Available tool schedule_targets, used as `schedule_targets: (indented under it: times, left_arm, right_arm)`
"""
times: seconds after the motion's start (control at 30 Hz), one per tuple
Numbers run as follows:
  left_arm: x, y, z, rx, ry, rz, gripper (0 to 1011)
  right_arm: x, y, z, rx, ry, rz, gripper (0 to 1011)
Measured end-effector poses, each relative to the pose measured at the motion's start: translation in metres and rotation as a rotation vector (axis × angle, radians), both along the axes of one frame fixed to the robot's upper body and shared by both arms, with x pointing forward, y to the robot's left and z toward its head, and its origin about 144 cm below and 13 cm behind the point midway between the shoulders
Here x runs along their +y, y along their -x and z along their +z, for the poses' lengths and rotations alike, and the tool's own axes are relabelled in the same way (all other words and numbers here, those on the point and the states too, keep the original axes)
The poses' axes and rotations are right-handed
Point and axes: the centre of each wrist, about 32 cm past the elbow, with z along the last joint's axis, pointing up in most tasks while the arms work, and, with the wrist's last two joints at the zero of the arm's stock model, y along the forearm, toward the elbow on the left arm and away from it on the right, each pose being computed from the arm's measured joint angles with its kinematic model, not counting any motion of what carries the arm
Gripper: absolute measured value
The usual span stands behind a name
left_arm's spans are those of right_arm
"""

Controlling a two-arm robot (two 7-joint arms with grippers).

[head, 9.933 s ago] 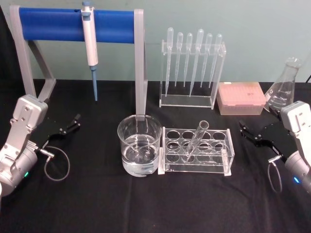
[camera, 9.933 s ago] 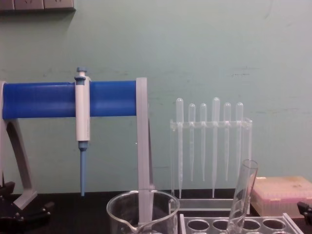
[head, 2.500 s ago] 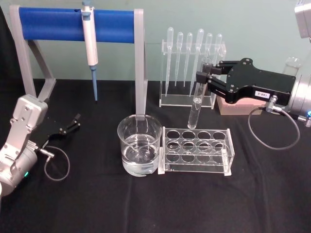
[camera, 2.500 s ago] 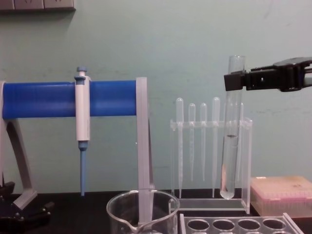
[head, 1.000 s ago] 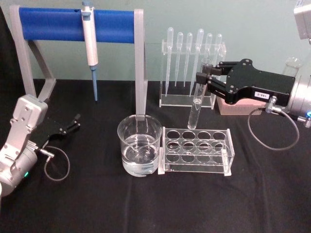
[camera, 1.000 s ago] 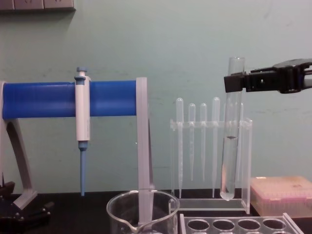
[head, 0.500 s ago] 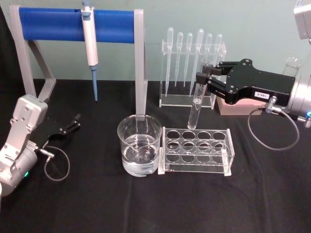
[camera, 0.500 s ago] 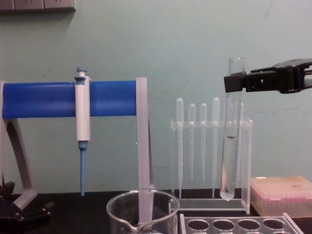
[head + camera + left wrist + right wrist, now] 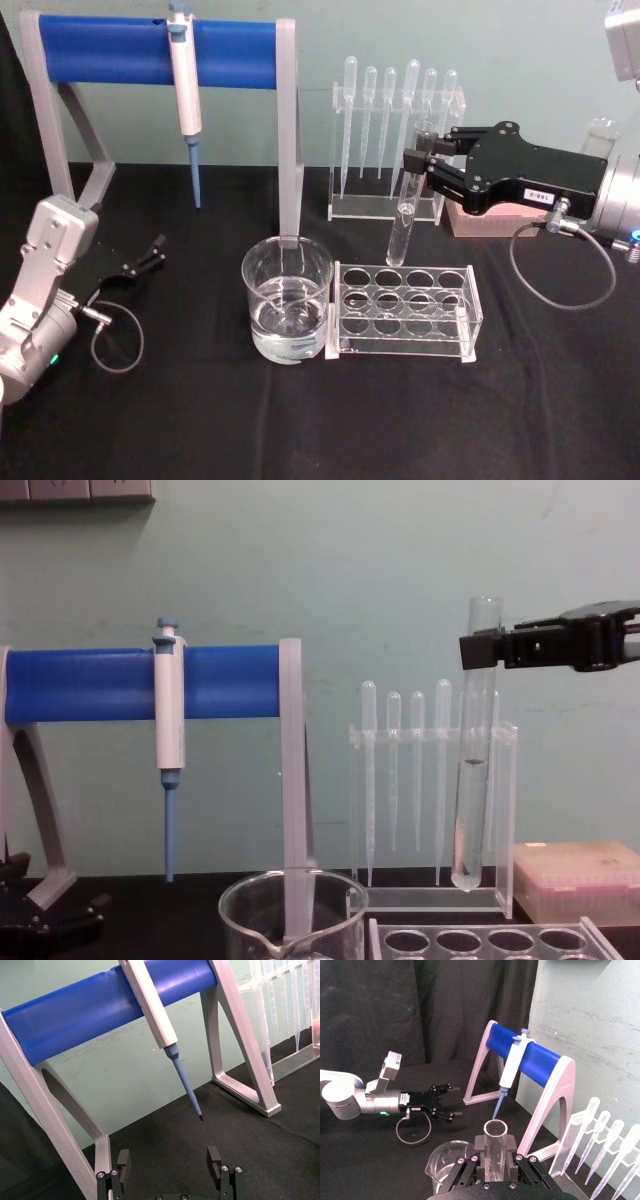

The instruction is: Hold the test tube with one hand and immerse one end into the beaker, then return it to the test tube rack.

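**Tube upright above the rack**

Head view: the right gripper (image 9: 415, 165) pinches the test tube (image 9: 403, 205) near its open top; the tube's long axis is vertical, round bottom down, above and just behind the test tube rack (image 9: 470, 300); the beaker (image 9: 250, 285) stands just beside the rack's left end; the left gripper (image 9: 150, 250) rests well left of the rack.

Chest view: the tube's (image 9: 470, 810) rounded end hangs clear above the rack (image 9: 480, 938).

Left wrist view: the left gripper's (image 9: 168, 1160) fingers are spread, holding nothing.

Right wrist view: the tube's (image 9: 495, 1152) open mouth points up between the clamping jaws.
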Motion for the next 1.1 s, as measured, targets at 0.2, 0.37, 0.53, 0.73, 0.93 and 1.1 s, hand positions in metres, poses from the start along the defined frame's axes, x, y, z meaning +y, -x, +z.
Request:
schedule_targets:
  times: [0.2,0.37,0.53,0.73,0.93,1.1]
  left_arm:
    - [0.0,0.0,0.0,0.0,0.0,0.0,1000]
    - [0.0,0.0,0.0,0.0,0.0,0.0,1000]
    - [0.0,0.0,0.0,0.0,0.0,0.0,1000]
    - [0.0,0.0,0.0,0.0,0.0,0.0,1000]
    - [0.0,0.0,0.0,0.0,0.0,0.0,1000]
    - [0.0,0.0,0.0,0.0,0.0,0.0,1000]
  right_arm:
    - [0.0,0.0,0.0,0.0,0.0,0.0,242]
    - [0.0,0.0,0.0,0.0,0.0,0.0,242]
    - [0.0,0.0,0.0,0.0,0.0,0.0,242]
    - [0.0,0.0,0.0,0.0,0.0,0.0,242]
    - [0.0,0.0,0.0,0.0,0.0,0.0,242]
    - [0.0,0.0,0.0,0.0,0.0,0.0,242]
